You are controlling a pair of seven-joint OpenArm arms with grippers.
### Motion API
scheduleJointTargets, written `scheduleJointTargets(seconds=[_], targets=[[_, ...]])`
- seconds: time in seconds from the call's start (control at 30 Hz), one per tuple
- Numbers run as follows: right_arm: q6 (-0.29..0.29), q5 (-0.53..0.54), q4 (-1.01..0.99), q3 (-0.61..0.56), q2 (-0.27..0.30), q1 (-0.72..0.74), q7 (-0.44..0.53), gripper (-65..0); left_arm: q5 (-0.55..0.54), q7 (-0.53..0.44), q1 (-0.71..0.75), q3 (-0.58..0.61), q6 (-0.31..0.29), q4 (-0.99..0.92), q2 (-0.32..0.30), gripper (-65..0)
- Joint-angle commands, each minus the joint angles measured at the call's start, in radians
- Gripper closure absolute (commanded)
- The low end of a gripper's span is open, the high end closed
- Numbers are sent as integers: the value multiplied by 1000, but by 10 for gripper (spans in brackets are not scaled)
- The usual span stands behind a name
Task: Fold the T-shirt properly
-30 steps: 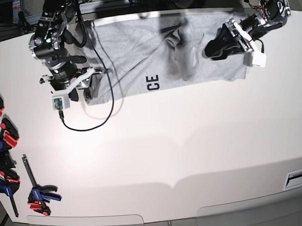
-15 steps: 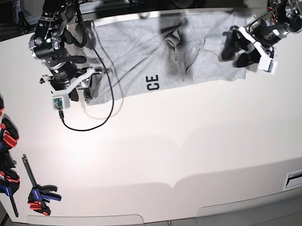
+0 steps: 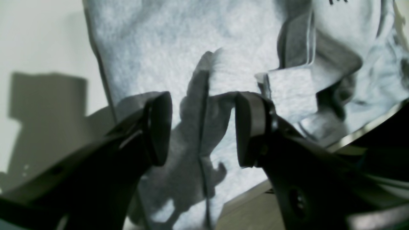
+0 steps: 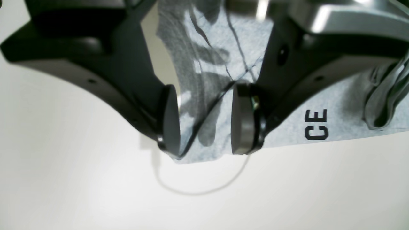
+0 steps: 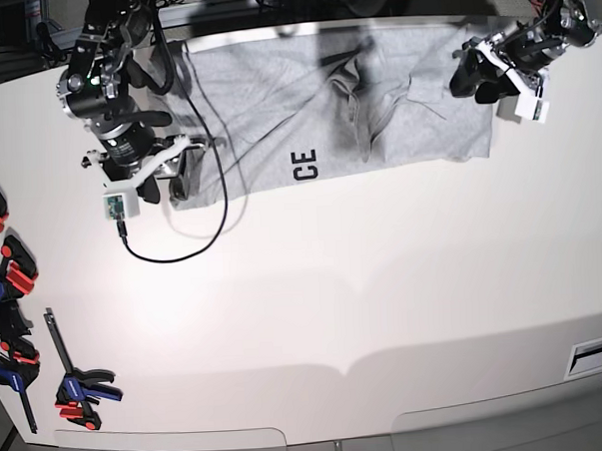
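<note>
The grey T-shirt point(image 5: 275, 97) lies spread along the table's far edge, with a bunched fold point(image 5: 360, 93) near its middle and black letters "CE" point(image 5: 304, 165) at the near hem. My left gripper point(image 5: 472, 81) hovers open over the shirt's right edge. In the left wrist view its fingers point(image 3: 158, 127) straddle a seam of the T-shirt point(image 3: 153, 48) with nothing pinched. My right gripper point(image 5: 164, 182) stands open at the shirt's near left corner. In the right wrist view its pads point(image 4: 171, 121) flank that corner of the T-shirt point(image 4: 211, 38), left of the "CE" point(image 4: 316, 124).
A black cable point(image 5: 182, 253) loops from the right arm across the shirt's left part onto the white table point(image 5: 334, 304). Several red and blue clamps point(image 5: 3, 268) lie along the left edge, and another clamp point(image 5: 83, 387) nearer the front. A label point(image 5: 592, 358) sits at the right edge.
My left gripper has swung from above the shirt's right-middle part out and back to its far right edge, with its jaws a little narrower. The right arm and shirt have stayed put.
</note>
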Motion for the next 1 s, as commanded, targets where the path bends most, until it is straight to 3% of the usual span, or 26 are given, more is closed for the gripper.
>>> scheduleJointTargets(seconds=[0.0,0.07,0.17,0.23,0.3,0.33,0.53,0.6,0.73,0.77,0.93,0.97], targets=[[3,12,17,0,5,6,26,-252,-41,-19,0,-5,-7,15,-12,-292],[3,12,17,0,5,6,26,-252,-77,-5,0,-5,-7,15,-12,-286],[3,12,17,0,5,6,26,-252,-154,50,0,-5,-7,15,-12,-224],[3,12,17,0,5,6,26,-252,-198,82,0,-5,-7,15,-12,-140],[3,12,17,0,5,6,26,-252,-220,101,0,-5,-7,15,-12,-11],[3,12,17,0,5,6,26,-252,-220,101,0,-5,-7,15,-12,0],[3,12,17,0,5,6,26,-252,-234,109,0,-5,-7,15,-12,0],[3,12,17,0,5,6,26,-252,-320,171,0,-5,-7,16,-12,0],[3,12,17,0,5,6,26,-252,-612,386,0,-5,-7,16,-12,0],[3,12,17,0,5,6,26,-252,-612,437,0,-5,-7,15,-12,0],[3,12,17,0,5,6,26,-252,-612,443,6,-5,-7,18,-12,0],[3,12,17,0,5,6,26,-252,-612,443,6,-5,-7,18,-12,-59]])
